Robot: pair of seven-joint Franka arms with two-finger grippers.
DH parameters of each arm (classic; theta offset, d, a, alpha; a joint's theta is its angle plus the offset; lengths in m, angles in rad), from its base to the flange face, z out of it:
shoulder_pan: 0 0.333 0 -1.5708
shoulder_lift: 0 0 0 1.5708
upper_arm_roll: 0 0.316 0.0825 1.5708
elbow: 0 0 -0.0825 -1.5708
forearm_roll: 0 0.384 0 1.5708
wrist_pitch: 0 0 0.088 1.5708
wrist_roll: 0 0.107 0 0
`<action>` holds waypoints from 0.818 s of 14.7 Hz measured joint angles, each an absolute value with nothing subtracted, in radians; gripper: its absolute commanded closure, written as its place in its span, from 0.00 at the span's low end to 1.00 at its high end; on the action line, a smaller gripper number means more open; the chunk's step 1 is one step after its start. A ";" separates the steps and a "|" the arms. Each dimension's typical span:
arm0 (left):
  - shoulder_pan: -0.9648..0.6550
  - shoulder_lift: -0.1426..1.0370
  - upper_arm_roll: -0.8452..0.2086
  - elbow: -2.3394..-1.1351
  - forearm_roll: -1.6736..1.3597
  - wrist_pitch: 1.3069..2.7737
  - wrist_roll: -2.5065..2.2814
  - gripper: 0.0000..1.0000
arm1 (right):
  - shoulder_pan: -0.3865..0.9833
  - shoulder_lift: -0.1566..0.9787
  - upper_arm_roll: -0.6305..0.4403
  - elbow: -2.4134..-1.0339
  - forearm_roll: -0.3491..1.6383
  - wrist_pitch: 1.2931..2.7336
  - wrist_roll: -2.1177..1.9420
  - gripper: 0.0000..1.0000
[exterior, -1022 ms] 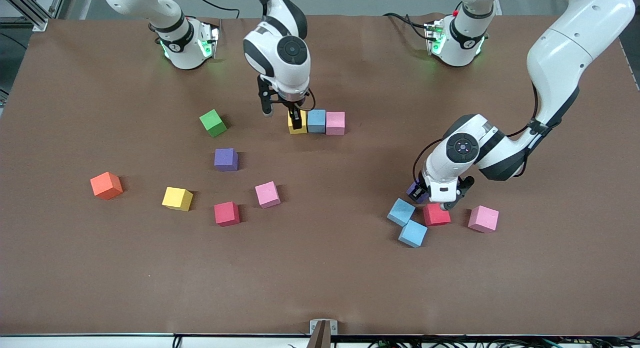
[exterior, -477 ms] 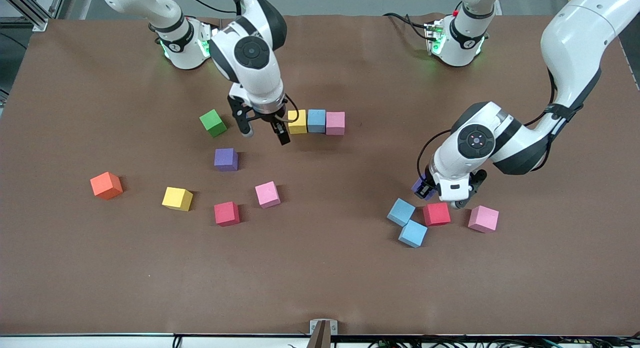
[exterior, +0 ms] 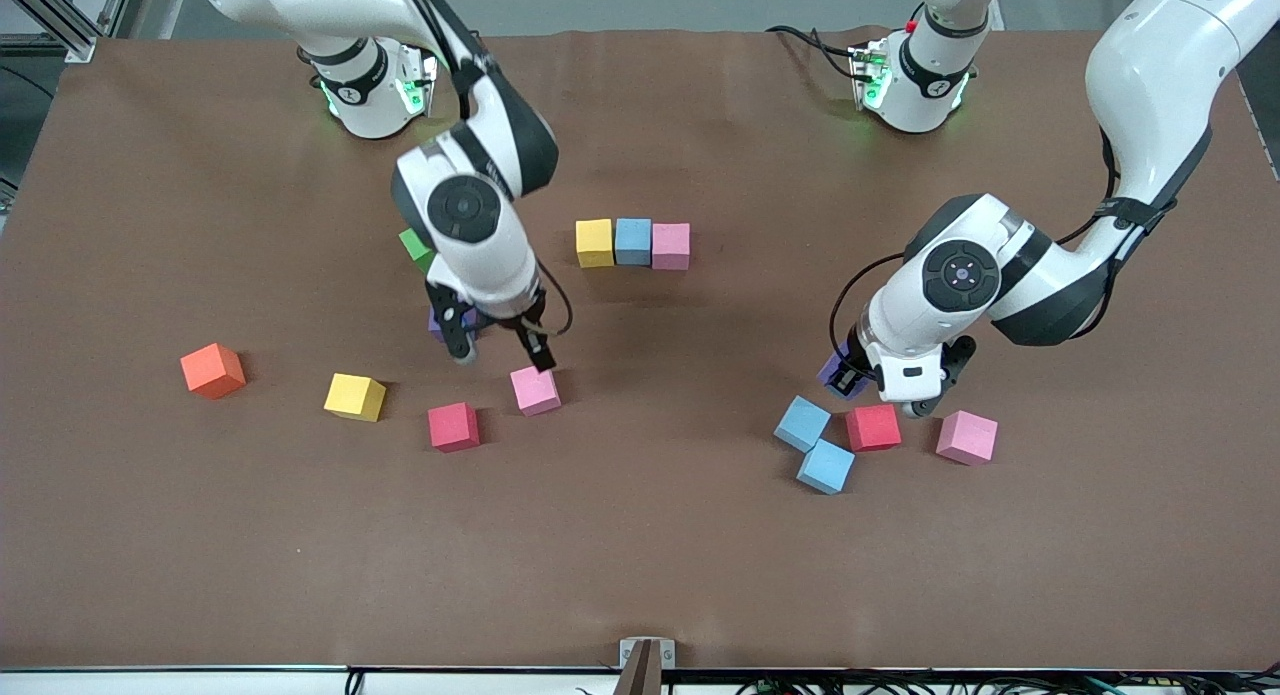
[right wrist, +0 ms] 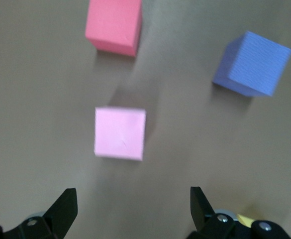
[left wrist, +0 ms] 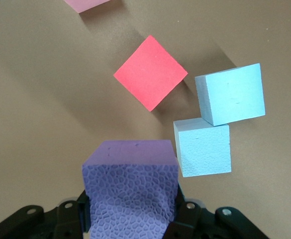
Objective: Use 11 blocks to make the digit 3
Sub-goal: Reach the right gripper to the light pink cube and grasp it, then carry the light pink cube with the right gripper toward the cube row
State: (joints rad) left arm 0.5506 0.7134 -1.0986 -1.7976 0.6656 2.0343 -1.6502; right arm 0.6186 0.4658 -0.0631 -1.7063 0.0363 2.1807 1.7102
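We see the brown bench [exterior: 640,555] carrying scattered foam cubes, with both arms reaching over it.

The right tool [exterior: 500,353] hangs with its fingers spread wide and nothing between them, over the spot between a purple cube [exterior: 440,320] and a pink cube [exterior: 536,390]. In the right wrist view that pink cube [right wrist: 120,133] lies ahead of the parted fingers, with a red cube [right wrist: 114,26] at its 12 o'clock and the purple one [right wrist: 252,63] at its 2 o'clock.

The left tool [exterior: 880,390] is clamped on another purple cube [left wrist: 131,191], lifted above the bench toward the left arm's end.

Under it sit a red cube [exterior: 873,427], two light blue cubes [exterior: 802,423] [exterior: 826,465] touching at a corner, and a pink cube [exterior: 967,437] at the red one's 3 o'clock.

Mid-bench, one short row stands: yellow [exterior: 594,243], light blue [exterior: 632,241] and pink [exterior: 671,246] cubes side by side, touching.

Toward the right arm's end lie a yellow cube [exterior: 354,397], a red cube [exterior: 453,426], an orange cube [exterior: 212,370] and a green cube [exterior: 415,247], half hidden by the right arm.
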 measured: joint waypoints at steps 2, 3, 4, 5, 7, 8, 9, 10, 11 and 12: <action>0.551 0.713 -1.099 -1.797 0.665 2.034 -1.650 0.48 | 0.587 0.523 -0.063 -1.666 0.036 2.181 1.709 0.00; 0.550 0.713 -1.099 -1.797 0.665 2.034 -1.650 0.48 | 0.577 0.546 -0.063 -1.653 0.036 2.182 1.709 0.00; 0.550 0.713 -1.099 -1.797 0.665 2.034 -1.650 0.48 | 0.572 0.569 -0.063 -1.641 0.037 2.184 1.714 0.00; 0.550 0.713 -1.099 -1.797 0.665 2.034 -1.650 0.48 | 0.570 0.591 -0.063 -1.632 0.037 2.191 1.723 0.00; 0.549 0.713 -1.099 -1.797 0.665 2.034 -1.650 0.48 | 0.570 0.626 -0.061 -1.622 0.037 2.212 1.750 0.00; 0.548 0.713 -1.099 -1.797 0.665 2.034 -1.650 0.48 | 0.571 0.637 -0.058 -1.618 0.037 2.216 1.759 0.00; 0.548 0.713 -1.099 -1.797 0.665 2.034 -1.650 0.48 | 0.572 0.644 -0.056 -1.617 0.037 2.219 1.762 0.00; 0.548 0.713 -1.099 -1.797 0.665 2.033 -1.650 0.48 | 0.573 0.646 -0.055 -1.617 0.037 2.220 1.763 0.00; 0.548 0.713 -1.099 -1.797 0.665 2.033 -1.650 0.48 | 0.573 0.647 -0.055 -1.617 0.037 2.223 1.763 0.00; 0.548 0.713 -1.099 -1.797 0.665 2.033 -1.650 0.48 | 0.573 0.648 -0.055 -1.617 0.037 2.230 1.763 0.00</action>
